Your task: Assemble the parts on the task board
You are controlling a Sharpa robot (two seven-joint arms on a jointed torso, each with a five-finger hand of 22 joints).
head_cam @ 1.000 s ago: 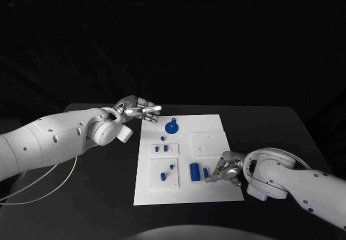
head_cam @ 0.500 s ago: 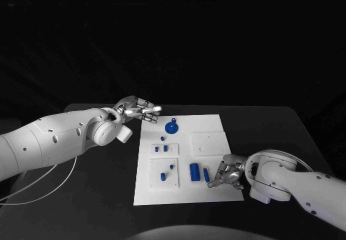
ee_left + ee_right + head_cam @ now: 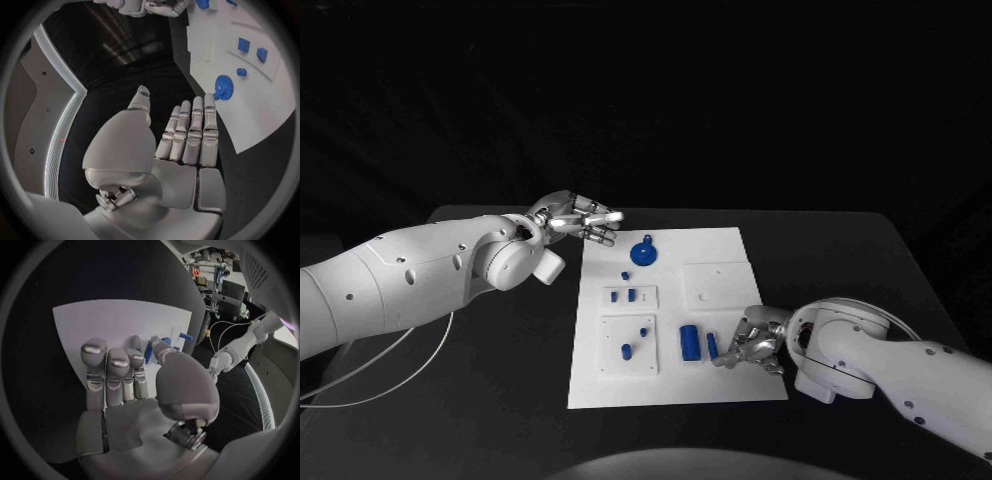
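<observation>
Right hand (image 3: 750,345) seemingly at blue part (image 3: 713,347)

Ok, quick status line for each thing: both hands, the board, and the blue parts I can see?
left hand: open, fingers extended, holding nothing, at the board's far left corner.
right hand: fingers closed, fingertips at the thin blue part; firm hold unclear.
task board: flat on the table.
round blue part: lying on the board, untouched.
blue cylinder: lying on the board, free.
thin blue part: at the right hand's fingertips.
</observation>
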